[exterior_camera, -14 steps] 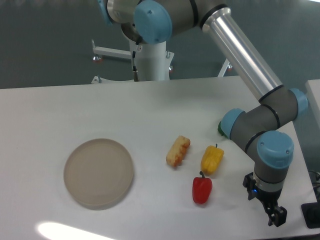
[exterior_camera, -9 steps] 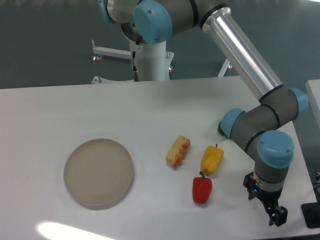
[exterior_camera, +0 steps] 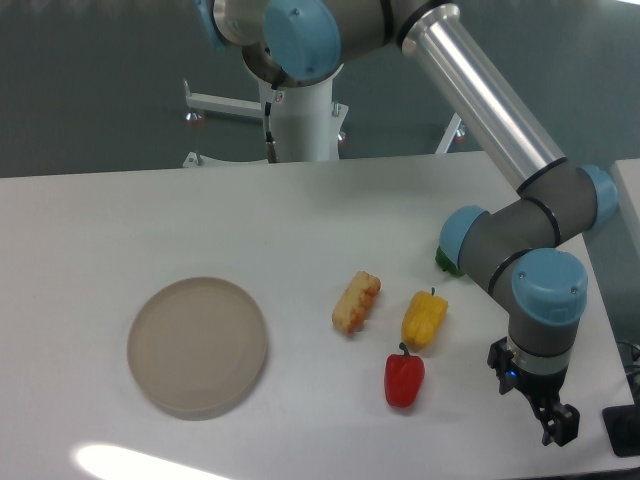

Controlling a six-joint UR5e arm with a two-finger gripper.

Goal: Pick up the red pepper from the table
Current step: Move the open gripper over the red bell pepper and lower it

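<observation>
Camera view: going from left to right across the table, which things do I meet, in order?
Round beige plate → orange-yellow corn-like piece → red pepper → yellow pepper → end effector.

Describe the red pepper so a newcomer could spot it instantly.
On the white table, look right of the round beige plate to a cluster of three toy foods. The red pepper sits nearest the front edge, the only glossy red one, below the yellow pepper.

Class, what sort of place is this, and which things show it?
Probably a robotics lab: a robot arm on a stand, a bare white table, and toy food such as the red pepper beside a beige plate.
</observation>
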